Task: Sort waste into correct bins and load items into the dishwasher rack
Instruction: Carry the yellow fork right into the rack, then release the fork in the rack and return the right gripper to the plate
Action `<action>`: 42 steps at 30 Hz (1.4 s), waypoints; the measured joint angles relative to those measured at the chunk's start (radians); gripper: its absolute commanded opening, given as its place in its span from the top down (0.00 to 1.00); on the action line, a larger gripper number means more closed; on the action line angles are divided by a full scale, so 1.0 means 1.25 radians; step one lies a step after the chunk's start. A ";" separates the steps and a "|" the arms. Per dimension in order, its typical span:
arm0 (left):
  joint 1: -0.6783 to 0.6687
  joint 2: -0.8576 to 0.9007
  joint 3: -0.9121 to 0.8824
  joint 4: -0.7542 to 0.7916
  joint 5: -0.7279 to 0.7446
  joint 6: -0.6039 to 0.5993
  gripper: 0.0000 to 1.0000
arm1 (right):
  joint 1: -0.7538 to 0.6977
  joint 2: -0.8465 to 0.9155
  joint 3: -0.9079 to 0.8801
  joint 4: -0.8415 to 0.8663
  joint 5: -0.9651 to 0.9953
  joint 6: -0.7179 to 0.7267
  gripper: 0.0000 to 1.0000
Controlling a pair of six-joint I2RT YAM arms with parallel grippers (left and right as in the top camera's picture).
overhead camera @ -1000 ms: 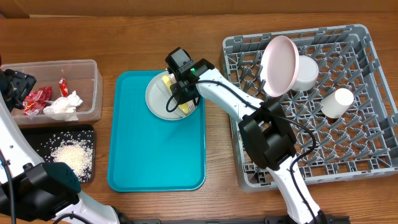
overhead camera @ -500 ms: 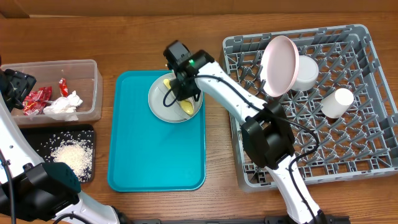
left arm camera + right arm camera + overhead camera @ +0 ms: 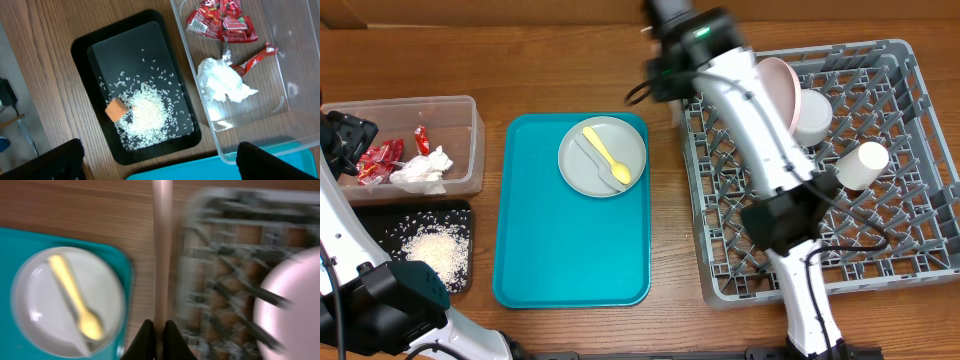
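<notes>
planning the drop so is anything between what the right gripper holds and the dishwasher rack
Nothing visible. The right gripper, shut on a blurred pale utensil, is beside the dishwasher rack's left edge. Inside, the upright pink plate stands nearest that side.

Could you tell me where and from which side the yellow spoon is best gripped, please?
Grip the spoon mid-handle, coming straight down from above and closing across the handle's width. It lies flat on the plate, handle pointing to the far left, bowl at the near right. The handle is narrow and straight, and the plate's raised rim would likely block a side approach.
</notes>
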 measured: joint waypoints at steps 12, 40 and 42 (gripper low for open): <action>0.000 0.000 0.000 0.000 0.000 0.000 0.00 | -0.121 -0.008 -0.069 -0.051 -0.045 -0.049 0.96; 0.000 0.000 0.000 0.000 0.000 0.000 0.00 | -0.093 -0.008 -0.184 -0.001 -0.148 -0.073 0.16; 0.000 0.000 0.000 0.000 0.000 0.000 0.00 | -0.082 -0.008 -0.159 0.002 -0.163 -0.070 0.16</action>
